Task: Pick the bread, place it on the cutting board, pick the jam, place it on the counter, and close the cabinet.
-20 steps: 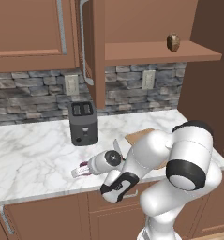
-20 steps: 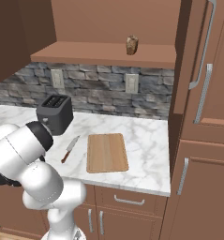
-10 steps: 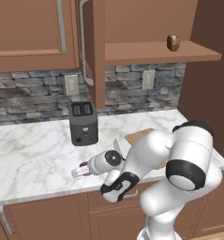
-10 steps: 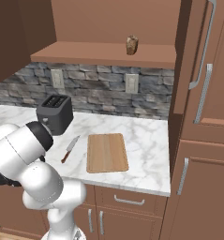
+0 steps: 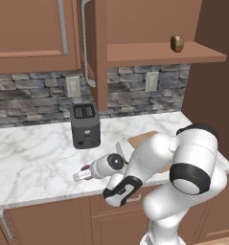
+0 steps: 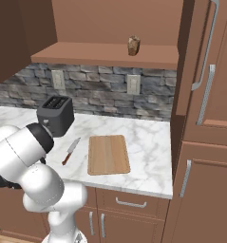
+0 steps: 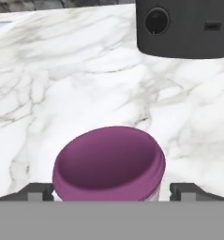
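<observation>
You see no brand, label or writing that can be read on anything here, not on the jam [image 7: 108, 164] and not on the black toaster [image 5: 85, 126]. Set against the pictures from a second ago, the arm, the jar and everything on the counter [image 5: 29, 158] lie as they did; no shift can be made out at that size. In the hand view the gripper [image 7: 111, 190] stands wide open, its two dark fingertips [image 7: 38, 191] flanking the purple jar with a gap on either side, so it holds nothing (whether a tip brushes the jar you cannot tell). The jam sits on the white marble in front of the toaster, near the counter's front edge. The bread [image 6: 133, 45] rests up on the wooden shelf [image 6: 105, 53], well apart from the cutting board [image 6: 108, 154], which lies bare on the counter with a knife [image 6: 70, 151] just beside it. The cabinet [image 5: 94, 52] door stands open above the toaster.
</observation>
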